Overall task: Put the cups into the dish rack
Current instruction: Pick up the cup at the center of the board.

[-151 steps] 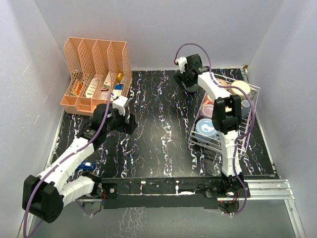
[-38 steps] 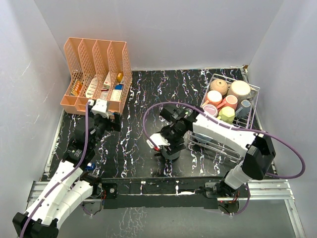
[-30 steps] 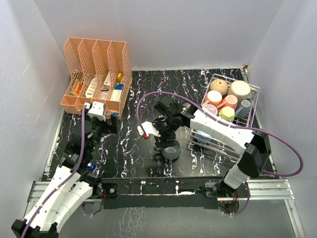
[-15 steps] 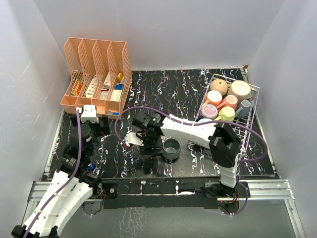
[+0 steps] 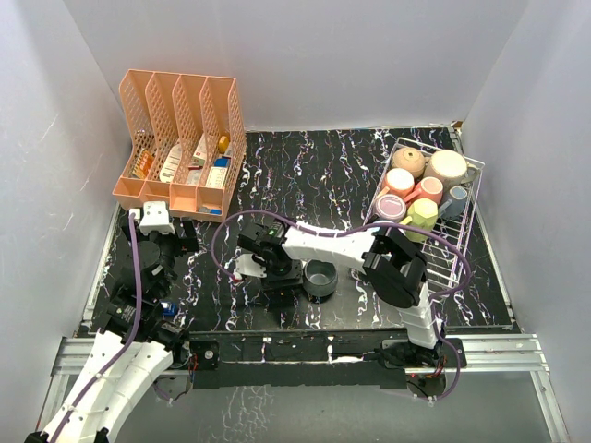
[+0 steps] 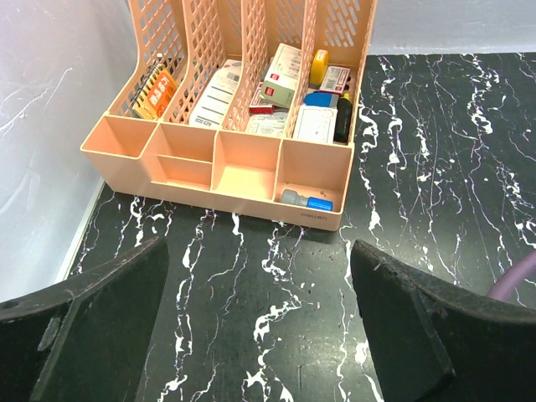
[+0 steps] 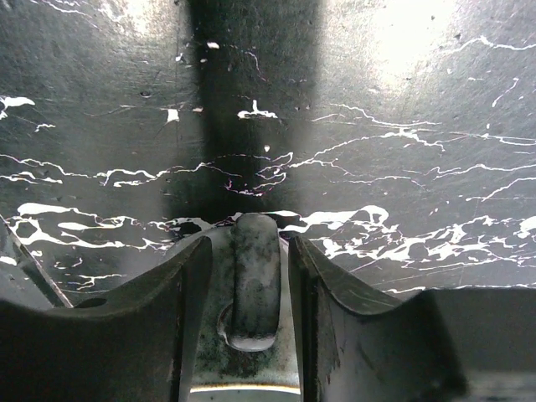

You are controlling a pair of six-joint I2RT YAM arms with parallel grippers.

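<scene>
Grey glazed mug (image 5: 320, 277) stands upright on the black marbled worktop (image 5: 305, 175), outside the rack. Right gripper (image 7: 249, 251): jaws straddle its rounded loop handle (image 7: 254, 285) (close on both sides; contact cannot be told). Left gripper (image 6: 258, 251): jaws wide apart. Beyond, the wire-grid dish rack (image 5: 434, 263) holds the other cups (image 5: 416, 198). A perforated peach organizer (image 6: 222, 163) stands far left.

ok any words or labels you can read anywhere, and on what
None reads clearly.
Small mark on the peach organizer front: too small to read.
Print on the boxes and packets inside it: blurred.
The cups and dish rack: no lettering seen.
</scene>
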